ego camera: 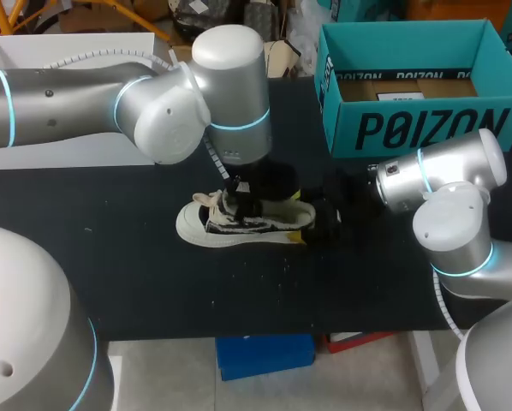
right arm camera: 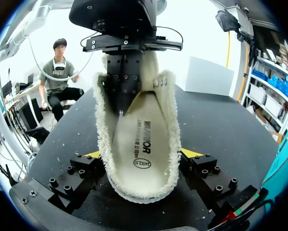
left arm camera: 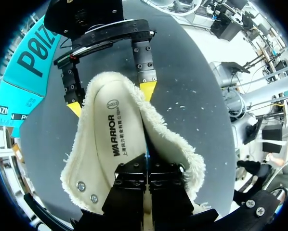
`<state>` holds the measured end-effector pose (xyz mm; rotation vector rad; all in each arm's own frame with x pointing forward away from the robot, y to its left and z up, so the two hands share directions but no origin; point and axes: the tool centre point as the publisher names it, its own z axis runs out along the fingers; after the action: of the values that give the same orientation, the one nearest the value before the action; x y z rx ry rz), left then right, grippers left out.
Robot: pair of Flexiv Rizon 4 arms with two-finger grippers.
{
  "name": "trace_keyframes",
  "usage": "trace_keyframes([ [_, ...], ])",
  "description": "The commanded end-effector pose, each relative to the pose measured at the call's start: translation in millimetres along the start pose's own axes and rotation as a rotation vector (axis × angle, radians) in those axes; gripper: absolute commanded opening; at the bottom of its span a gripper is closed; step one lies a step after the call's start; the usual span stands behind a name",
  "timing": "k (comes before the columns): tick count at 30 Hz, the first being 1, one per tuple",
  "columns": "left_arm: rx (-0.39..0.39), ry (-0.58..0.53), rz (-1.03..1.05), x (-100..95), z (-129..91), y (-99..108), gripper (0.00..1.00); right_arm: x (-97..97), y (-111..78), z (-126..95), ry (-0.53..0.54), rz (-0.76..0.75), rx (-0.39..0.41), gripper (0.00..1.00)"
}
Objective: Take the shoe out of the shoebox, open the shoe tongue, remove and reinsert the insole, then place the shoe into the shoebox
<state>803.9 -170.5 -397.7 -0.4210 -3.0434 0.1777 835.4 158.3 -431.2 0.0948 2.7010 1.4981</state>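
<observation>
1. We are seeing the shoe (ego camera: 239, 224) lying on its sole on the black table (ego camera: 136, 274), out of the box, with its toe pointing toward our left side.
2. The teal shoebox (ego camera: 427, 128) is standing open at the table's far right, well apart from the shoe.
3. Our left arm is coming in from the left and hanging over the shoe, with the left gripper (left arm camera: 148, 166) pointing down into its opening.
4. Its two black fingers are pressing together inside the shoe. We cannot tell which part of the shoe they are at there.
5. Our right arm is lying low along the table from the right, with the right gripper (right arm camera: 142, 154) sitting at the heel.
6. Its yellow tips are standing wide apart, one touching each side of the heel, so they are clamping the shoe between them.
7. The insole (right arm camera: 141, 144) is showing inside the shoe, lying flat on the bottom with fleece lining all round it.
</observation>
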Motion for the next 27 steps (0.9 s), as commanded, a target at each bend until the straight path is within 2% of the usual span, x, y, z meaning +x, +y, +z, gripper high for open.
trace_keyframes([
  [1, 0.017, -0.012, 0.006, 7.0, -5, 0, 0.0, -3.7, -2.3, 5, -0.002, 0.002, 0.001, 0.0],
  [27, 0.049, -0.072, -0.006, 13.3, -32, 6, 0.0, -3.7, -2.3, 5, -0.002, 0.002, 0.001, 0.0],
])
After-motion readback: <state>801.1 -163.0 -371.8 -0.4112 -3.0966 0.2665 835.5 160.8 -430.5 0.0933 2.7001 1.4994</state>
